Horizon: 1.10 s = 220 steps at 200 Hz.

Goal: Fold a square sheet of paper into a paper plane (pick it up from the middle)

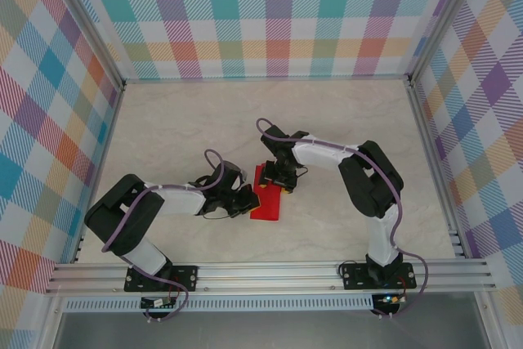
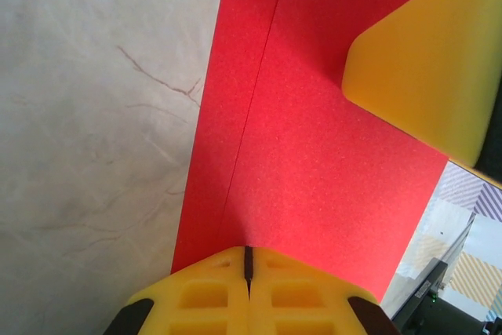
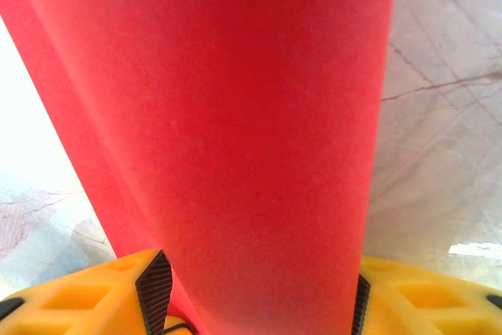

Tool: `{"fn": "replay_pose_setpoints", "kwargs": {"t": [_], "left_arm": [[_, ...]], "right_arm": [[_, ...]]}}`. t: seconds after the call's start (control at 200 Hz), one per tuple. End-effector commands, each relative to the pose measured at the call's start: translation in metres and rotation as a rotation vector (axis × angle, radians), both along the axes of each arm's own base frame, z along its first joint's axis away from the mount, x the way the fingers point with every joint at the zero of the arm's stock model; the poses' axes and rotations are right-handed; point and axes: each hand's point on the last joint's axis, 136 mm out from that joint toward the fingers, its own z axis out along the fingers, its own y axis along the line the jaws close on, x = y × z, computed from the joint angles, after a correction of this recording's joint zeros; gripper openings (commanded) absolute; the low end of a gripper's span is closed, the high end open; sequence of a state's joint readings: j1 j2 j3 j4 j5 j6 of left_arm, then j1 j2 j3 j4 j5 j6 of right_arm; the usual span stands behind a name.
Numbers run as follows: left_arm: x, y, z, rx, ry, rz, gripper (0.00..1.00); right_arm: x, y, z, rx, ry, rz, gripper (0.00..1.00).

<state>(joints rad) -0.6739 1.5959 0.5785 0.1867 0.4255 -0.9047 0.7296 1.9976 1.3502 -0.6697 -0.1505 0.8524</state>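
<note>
**Top external view: red paper sitting between both grippers**

So the red paper (image 1: 266, 202) is lying on the marble-look table (image 1: 180, 128) just in front of the arm bases, about mid-width. From up here it reads as a narrow strip rather than a square. The left gripper (image 1: 248, 200) is right at its left edge, and the right gripper (image 1: 286, 179) is on its far right part.

On the left wrist cam the two yellow fingers (image 2: 204, 296) are pressed together, with only a thin dark seam between them. Their tips sit right at the paper's near edge. I honestly can't tell if any paper is caught in there. A straight line runs lengthwise down the sheet; it could be a crease or a layer edge. One yellow finger of the other arm (image 2: 423, 60) is over the paper's far corner.

On the right wrist cam the jaws are spread wide and the red paper spans the whole gap from pad to pad. It comes up close to the lens and is blurry. There's bare table on both sides.
</note>
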Motion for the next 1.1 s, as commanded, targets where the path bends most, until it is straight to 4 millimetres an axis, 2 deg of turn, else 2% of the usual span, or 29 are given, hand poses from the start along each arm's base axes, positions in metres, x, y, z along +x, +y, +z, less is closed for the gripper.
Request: {"fn": "replay_pose_setpoints", "kwargs": {"t": [0.0,0.16,0.29,0.785,1.095], "left_arm": [[-0.006,0.019,-0.025,0.131,0.052,0.041,0.00],[-0.009,0.026,-0.030,0.169,0.065,0.048,0.00],[-0.011,0.028,-0.033,0.177,0.077,0.048,0.00],[-0.013,0.032,-0.036,0.206,0.092,0.057,0.00],[-0.009,0.027,-0.027,0.182,0.079,0.057,0.00]], "right_arm": [[-0.018,-0.016,-0.033,-0.080,0.045,0.025,0.61],[-0.011,-0.006,0.004,0.017,-0.050,0.069,0.64],[-0.011,0.001,0.021,0.106,-0.090,0.116,0.66],[-0.017,0.003,0.028,0.253,-0.104,0.163,0.62],[-0.016,-0.001,0.017,0.243,-0.082,0.152,0.50]]}}
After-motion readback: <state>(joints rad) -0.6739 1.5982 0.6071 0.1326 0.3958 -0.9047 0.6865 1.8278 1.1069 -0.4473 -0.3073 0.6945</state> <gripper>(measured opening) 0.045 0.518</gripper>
